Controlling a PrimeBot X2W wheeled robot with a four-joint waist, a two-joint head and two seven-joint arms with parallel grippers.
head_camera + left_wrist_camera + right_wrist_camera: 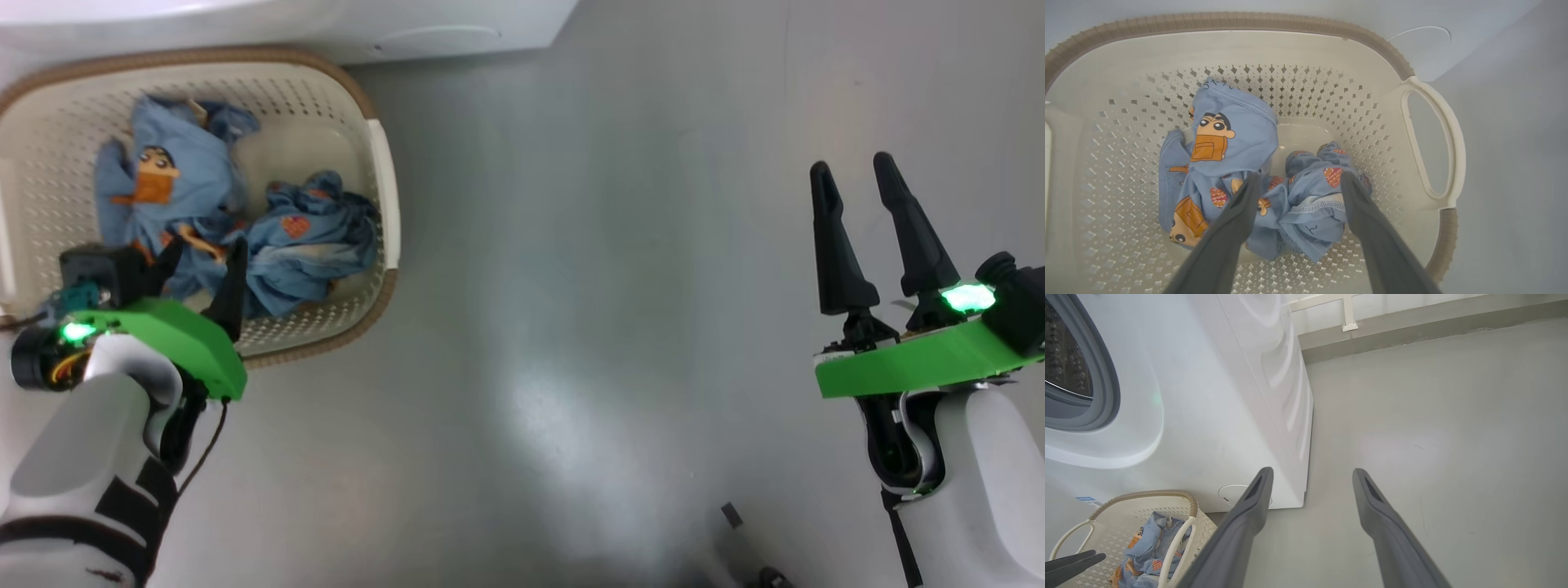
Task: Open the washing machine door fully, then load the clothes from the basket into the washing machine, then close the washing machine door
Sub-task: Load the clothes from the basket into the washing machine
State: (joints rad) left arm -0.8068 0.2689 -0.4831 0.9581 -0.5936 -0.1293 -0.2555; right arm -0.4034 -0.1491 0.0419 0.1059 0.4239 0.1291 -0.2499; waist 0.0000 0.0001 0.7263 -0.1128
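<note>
The cream basket with a brown rim stands on the floor against the white washing machine. In it lie light-blue clothes with orange cartoon prints. My left gripper hangs open over the basket's near side. In the left wrist view its fingers straddle the crumpled clothes from well above them, gripper holding nothing. My right gripper is open over bare floor, far right of the basket. The right wrist view shows the machine's grey gasket and the drum behind it uncovered. The washing machine door is out of view.
Grey floor spreads to the right of the basket and machine. A round flap sits low on the machine's front. A wall with a skirting ledge runs behind. A small dark part shows at the bottom edge.
</note>
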